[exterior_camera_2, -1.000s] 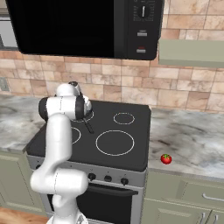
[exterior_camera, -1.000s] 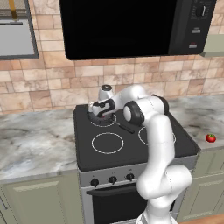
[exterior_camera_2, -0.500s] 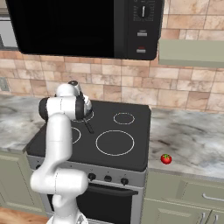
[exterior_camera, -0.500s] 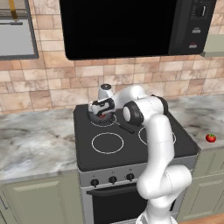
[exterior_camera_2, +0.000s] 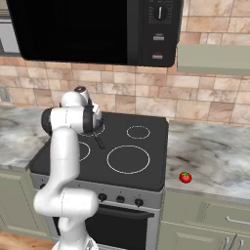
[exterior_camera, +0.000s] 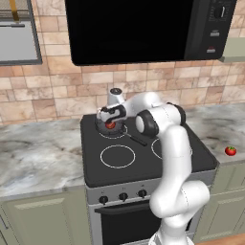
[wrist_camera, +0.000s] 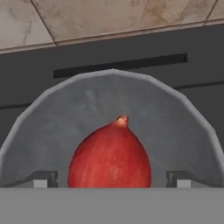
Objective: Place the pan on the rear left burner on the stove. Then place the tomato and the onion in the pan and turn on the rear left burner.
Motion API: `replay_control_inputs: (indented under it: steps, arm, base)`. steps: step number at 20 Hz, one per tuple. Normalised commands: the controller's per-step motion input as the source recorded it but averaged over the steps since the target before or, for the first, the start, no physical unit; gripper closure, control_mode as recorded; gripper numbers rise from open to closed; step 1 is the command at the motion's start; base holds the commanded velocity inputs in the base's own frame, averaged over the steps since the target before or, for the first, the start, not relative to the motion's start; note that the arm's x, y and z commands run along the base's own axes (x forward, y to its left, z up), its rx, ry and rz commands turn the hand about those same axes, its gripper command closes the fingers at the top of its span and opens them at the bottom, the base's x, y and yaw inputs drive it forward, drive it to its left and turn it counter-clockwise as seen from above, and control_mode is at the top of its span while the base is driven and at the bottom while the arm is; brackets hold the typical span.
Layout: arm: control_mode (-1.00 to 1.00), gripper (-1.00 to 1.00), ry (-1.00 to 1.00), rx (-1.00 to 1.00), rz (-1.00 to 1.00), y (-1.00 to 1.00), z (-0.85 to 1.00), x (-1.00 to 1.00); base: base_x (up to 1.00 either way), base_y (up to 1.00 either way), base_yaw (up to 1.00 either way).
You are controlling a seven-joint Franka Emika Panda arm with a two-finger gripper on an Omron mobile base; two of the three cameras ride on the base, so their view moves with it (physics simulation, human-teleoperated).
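Brick backsplash and marbled grey counter frame the stove (exterior_camera: 143,167), its black glass top marked with white rings. On the rear left burner (exterior_camera: 103,133) I see the pan (wrist_camera: 92,109), its thin black handle (exterior_camera: 135,139) pointing toward the front right. From the hand camera the onion (wrist_camera: 110,154) lies inside the pan, right between my fingertips (wrist_camera: 41,179), which stand spread wide on either side with clear gaps, touching nothing. From the left base camera my gripper (exterior_camera: 111,119) hangs just over the pan, the reddish onion directly below it. Well apart, the tomato (exterior_camera_2: 185,177) rests on the counter to the right of the stove, green cap up.
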Motion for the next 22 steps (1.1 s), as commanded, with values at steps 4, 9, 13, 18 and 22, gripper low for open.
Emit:
replay_control_inputs:
  steps: [4,9,13,18,22]
  arm:
    - [-1.00,-1.00,0.00,0.00,-0.03,0.00,0.33,-0.07]
    - [-1.00,-1.00,0.00,-0.01,-0.04,-0.07,0.21,-0.32]
    - [-1.00,-1.00,0.00,-0.02,-0.04,-0.34,0.02,-0.65]
    - [-1.00,-1.00,0.00,0.00,-0.03,-0.50,0.03,-0.73]
    - [-1.00,-1.00,0.00,0.00,-0.02,-0.50,0.21,-0.48]
  base:
    - [0.00,0.00,0.00]
    - [0.00,0.00,0.00]
    - [0.00,0.00,0.00]
    - [0.00,0.00,0.00]
    - [0.00,0.00,0.00]
